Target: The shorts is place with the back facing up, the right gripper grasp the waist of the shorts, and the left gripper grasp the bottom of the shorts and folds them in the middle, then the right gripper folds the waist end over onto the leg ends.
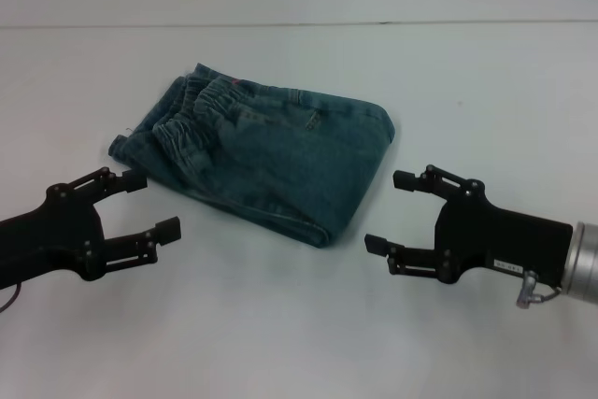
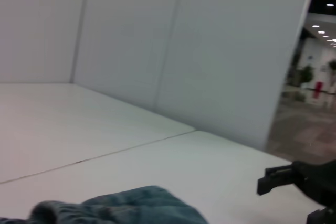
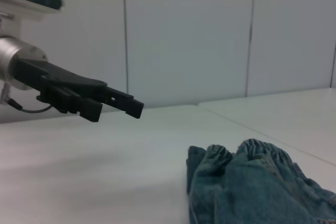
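shorts (image 1: 271, 151) between left hand (image 1: 140, 205); right hand (image 1: 391, 210)

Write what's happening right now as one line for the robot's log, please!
shorts: folded bundle on table, waist on top | left gripper: open, beside shorts, holding nothing | right gripper: open, beside shorts, holding nothing

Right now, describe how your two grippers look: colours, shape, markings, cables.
Both are black two-fingered claws with linkage bars and flat, blocky fingertips. The right gripper carries a small white label on its boxy body and joins a silver cylindrical wrist with a small metal fitting beneath. The left gripper shows no label; the right wrist view shows its silver wrist, a lit indicator above, and a thin dark cable.
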